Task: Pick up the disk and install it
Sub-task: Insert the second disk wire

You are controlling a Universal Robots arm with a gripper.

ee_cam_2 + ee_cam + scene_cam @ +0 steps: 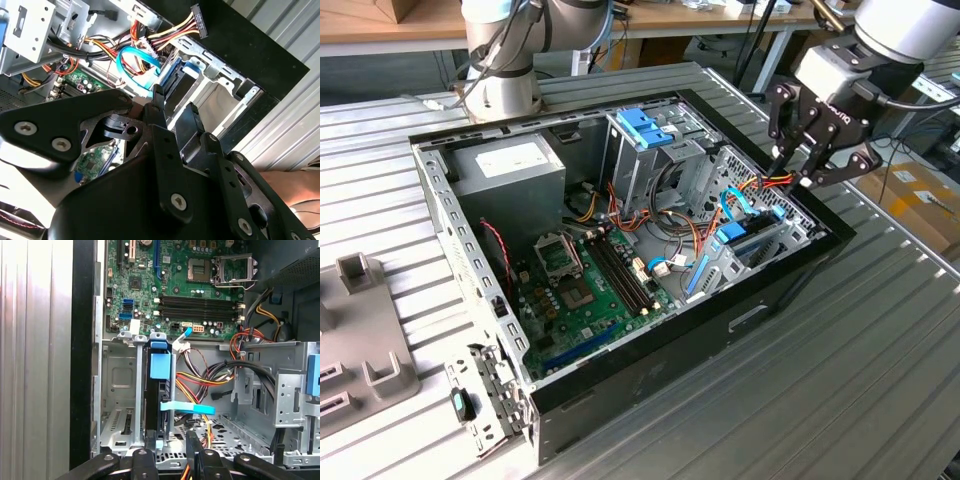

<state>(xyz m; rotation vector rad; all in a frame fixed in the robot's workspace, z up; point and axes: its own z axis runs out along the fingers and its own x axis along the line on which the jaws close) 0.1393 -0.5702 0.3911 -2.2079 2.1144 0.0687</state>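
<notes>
The disk [745, 238] stands on edge in the drive bay at the corner of the open computer case [620, 380], on the exterior view's right. Light-blue carrier rails frame it. In the first wrist view the disk [158, 390] sits between the bay's metal rails with a blue tab on top. In the second wrist view the disk [182, 84] lies just beyond the fingertips. My gripper [790, 170] hovers a little above the bay, open and holding nothing. In the first wrist view my gripper [167, 455] is off to the right of the disk, its left finger in line with the disk.
Orange, yellow and blue cables [745, 195] run beside the bay. A tall metal cage with a blue bracket [645, 125] and a grey power-supply box [510, 165] stand at the back. The motherboard [585, 290] lies on the case floor. A grey fixture [360, 340] sits on the slatted table.
</notes>
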